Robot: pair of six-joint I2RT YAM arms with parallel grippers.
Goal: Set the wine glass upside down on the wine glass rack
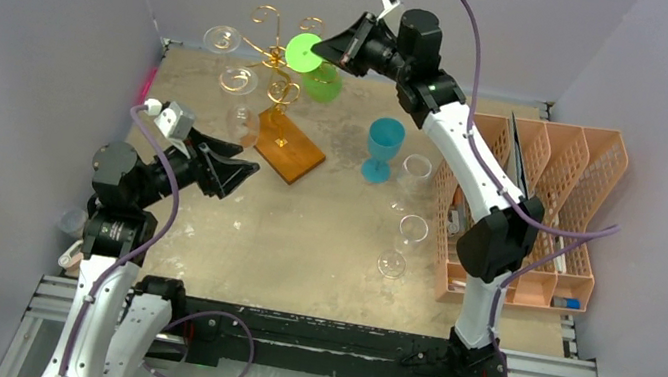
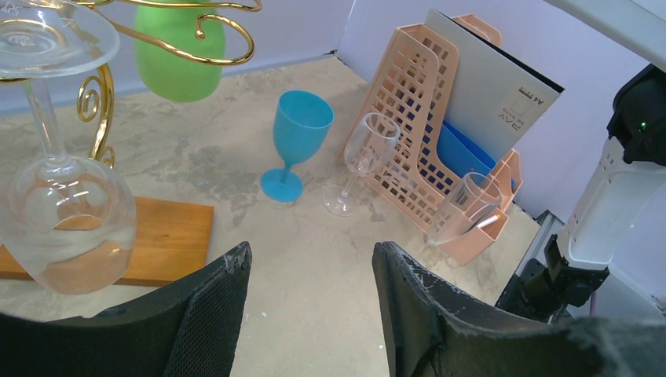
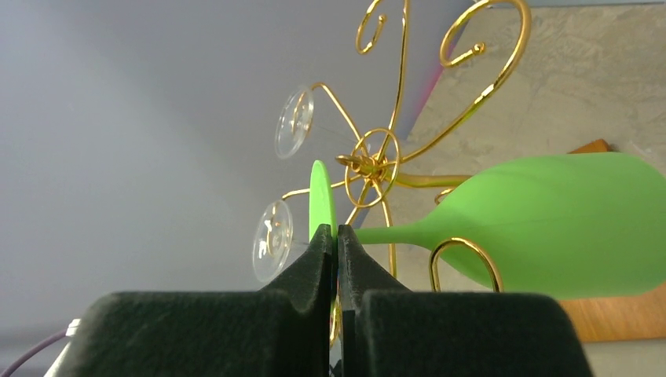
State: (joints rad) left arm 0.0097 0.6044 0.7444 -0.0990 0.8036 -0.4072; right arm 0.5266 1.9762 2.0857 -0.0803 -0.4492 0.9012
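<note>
- The right gripper [image 3: 336,234] is clenched on the rim of the green glass [image 3: 550,224] foot. Its own fingertips hide the exact point of contact.
- The green glass is upside down at the rack [image 1: 274,60], with its foot up and its bowl hanging on the rack's right side. In the right wrist view a gold loop crosses in front of the stem where it meets the bowl. Whether the stem sits inside a loop cannot be told.
- In the left wrist view only the lower part of the green bowl shows, and the top edge cuts it off.
- The left gripper [image 2: 310,255] is released, with its fingers apart and nothing between them. It is just left of the rack's wooden base.
- Two clear glasses [image 1: 239,80] hang upside down on the rack's left arms. In the top view they are faint against the wall and table [image 1: 301,244]. In the left wrist view the left edge cuts off one bowl.
- A blue glass [image 1: 383,146] stands upright to the right of the rack.
- Two standing glasses [image 1: 413,229] line up beside the organizer [image 1: 549,212]. They are nearly see-through and their outlines are hard to trace.
- The right arm crosses in front of the organizer's left part.
</note>
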